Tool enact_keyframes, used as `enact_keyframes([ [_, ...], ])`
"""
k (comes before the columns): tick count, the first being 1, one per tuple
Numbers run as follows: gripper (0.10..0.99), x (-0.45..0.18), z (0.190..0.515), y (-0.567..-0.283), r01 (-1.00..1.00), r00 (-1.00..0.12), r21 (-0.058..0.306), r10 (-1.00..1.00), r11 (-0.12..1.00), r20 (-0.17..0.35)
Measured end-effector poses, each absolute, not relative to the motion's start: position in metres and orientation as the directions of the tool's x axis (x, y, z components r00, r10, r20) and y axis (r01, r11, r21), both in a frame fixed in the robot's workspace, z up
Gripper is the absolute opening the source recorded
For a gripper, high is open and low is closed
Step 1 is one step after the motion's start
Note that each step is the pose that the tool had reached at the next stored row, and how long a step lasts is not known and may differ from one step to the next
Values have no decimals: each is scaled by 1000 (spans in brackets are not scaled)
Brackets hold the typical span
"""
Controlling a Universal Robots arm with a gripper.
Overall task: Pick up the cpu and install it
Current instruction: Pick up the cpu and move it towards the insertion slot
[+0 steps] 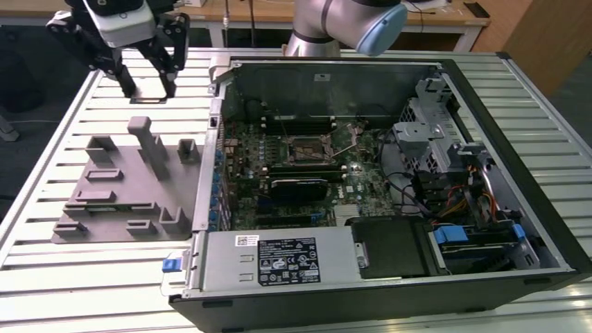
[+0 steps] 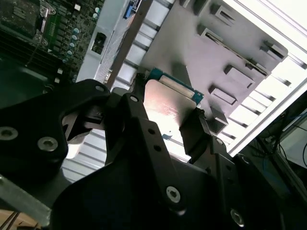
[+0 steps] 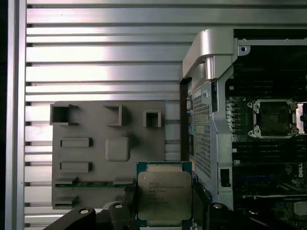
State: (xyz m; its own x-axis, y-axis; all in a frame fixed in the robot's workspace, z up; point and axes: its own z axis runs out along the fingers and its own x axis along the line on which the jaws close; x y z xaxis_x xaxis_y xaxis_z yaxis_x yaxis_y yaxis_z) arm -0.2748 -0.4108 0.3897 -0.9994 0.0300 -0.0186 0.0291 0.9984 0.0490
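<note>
Print shows in two places: a black label (image 1: 282,260) with white lettering and marks on the grey power supply box (image 1: 268,267) in the exterior view, and a few faint lines on the silver top of the cpu (image 3: 164,194) in the first wrist view. The open computer case (image 1: 518,139) lies on a slatted aluminium table (image 1: 55,270), with a wooden bench (image 1: 259,12) behind it. The gripper (image 1: 146,91) hangs above the table beyond a grey moulded fixture (image 1: 111,187), outside the case. Both wrist views show its black fingers (image 3: 129,197) clamped on opposite edges of the cpu, well apart from the empty socket (image 3: 275,117). The second wrist view shows the chip's teal rim.
</note>
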Motion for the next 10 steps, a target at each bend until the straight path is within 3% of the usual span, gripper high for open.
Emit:
enact_keyframes([
  [10, 541, -251, 390, -411, 29, -999, 49, 30, 998, -17],
])
